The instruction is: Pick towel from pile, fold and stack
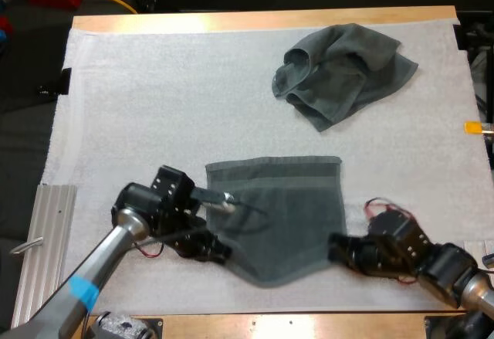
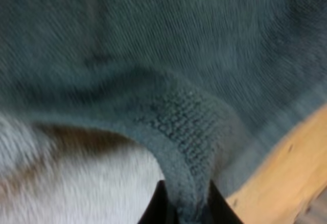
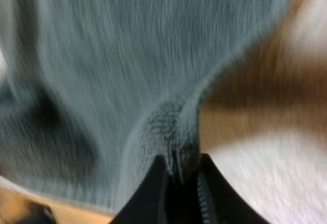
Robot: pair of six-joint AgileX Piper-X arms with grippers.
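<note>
Left gripper (image 2: 187, 207) hiding towel (image 1: 287, 208) corner

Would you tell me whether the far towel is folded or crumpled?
Crumpled: the far towel lies bunched in irregular creases with uneven edges.

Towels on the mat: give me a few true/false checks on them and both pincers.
1. The left pincer is shut on the spread dark grey-green towel. True.
2. The right pincer stands open, clear of that towel. False: it pinches the towel's edge too.
3. A crumpled dark grey-green towel lies far right on the white mat. True.
4. The two towels overlap. False: bare mat separates them.
</note>
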